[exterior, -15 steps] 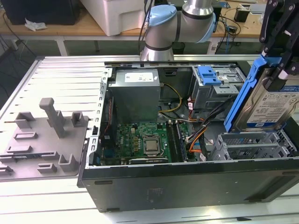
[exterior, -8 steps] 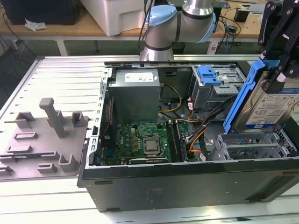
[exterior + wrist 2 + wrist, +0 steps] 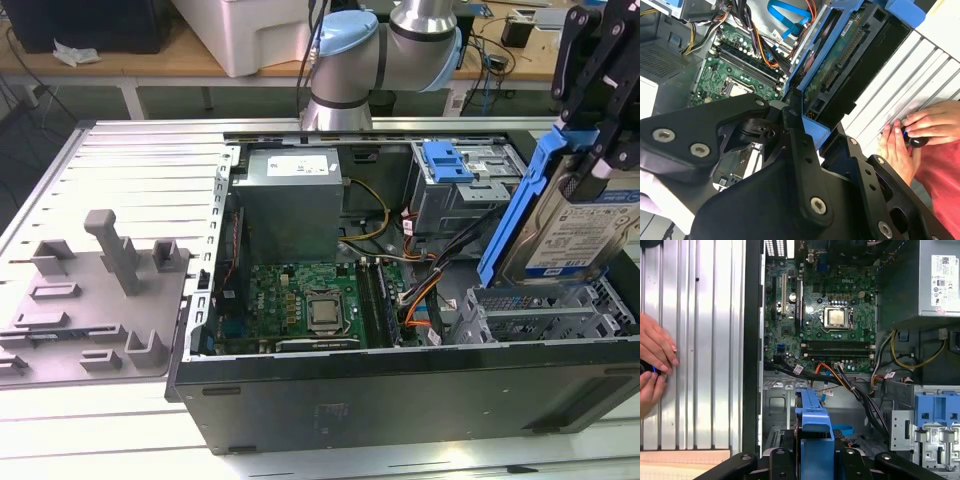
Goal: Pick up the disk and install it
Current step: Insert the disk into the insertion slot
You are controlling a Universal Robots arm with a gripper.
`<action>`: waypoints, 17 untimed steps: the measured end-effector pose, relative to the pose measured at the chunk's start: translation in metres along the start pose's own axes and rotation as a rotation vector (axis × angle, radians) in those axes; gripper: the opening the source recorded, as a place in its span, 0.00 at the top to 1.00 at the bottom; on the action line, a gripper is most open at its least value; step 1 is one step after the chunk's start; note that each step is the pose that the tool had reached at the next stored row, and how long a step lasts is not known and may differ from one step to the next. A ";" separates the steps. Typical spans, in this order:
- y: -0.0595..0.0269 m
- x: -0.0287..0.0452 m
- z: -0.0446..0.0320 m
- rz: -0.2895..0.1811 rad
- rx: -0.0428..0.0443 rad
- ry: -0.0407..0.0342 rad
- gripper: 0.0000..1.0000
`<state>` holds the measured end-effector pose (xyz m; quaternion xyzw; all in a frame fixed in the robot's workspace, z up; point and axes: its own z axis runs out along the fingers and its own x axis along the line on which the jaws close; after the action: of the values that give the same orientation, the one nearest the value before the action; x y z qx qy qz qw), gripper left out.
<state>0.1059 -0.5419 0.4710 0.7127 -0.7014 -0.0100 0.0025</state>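
One tilted disk (image 3: pixel 585 235) in gripper (image 3: pixel 598 140), both cropped

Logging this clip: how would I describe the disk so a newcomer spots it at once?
Start at the open computer case and go to its corner at the exterior view's right, above the grey drive cage. There the gripper holds the disk tilted on edge. Unlike the bare blue bracket, its blue carrier frames a silver drive with a blue-and-white label.
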 end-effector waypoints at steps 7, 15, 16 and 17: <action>-0.0005 0.0001 0.0016 -0.002 0.0000 0.0000 0.63; -0.0011 0.0017 0.0048 -0.001 0.0000 0.0000 0.63; -0.0013 0.0018 0.0054 -0.001 0.0000 -0.0001 0.63; -0.0013 0.0018 0.0057 -0.002 0.0000 0.0000 0.63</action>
<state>0.1072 -0.5436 0.4653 0.7132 -0.7009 -0.0100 0.0025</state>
